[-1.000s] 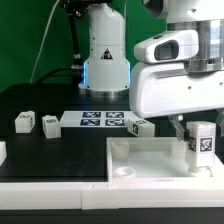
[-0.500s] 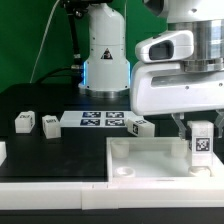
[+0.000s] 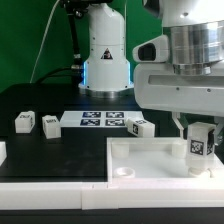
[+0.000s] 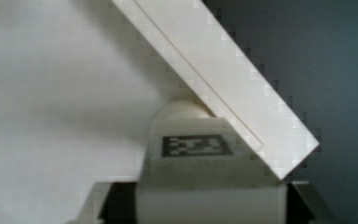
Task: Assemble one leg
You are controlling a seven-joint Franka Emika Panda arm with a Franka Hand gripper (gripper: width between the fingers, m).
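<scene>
Under the claw (image 3: 200, 133), flat on the black counter (image 3: 40, 100): large white square plastic panel (image 3: 150, 165) with raised rim, unmoved since half a second ago. Well off to the claw's side, thin white marker board (image 3: 103, 121), three small white tagged blocks (image 3: 50, 125) near it, likewise unmoved. Clamped between the claw's fingers: small white rectangular plastic leg (image 3: 202, 147), tag outward, above the panel's corner, slightly lower than before; wrist housing above turned since.

White leg (image 3: 202, 146) with black-and-white square tag, white panel (image 3: 150, 166), black table (image 3: 45, 152).
</scene>
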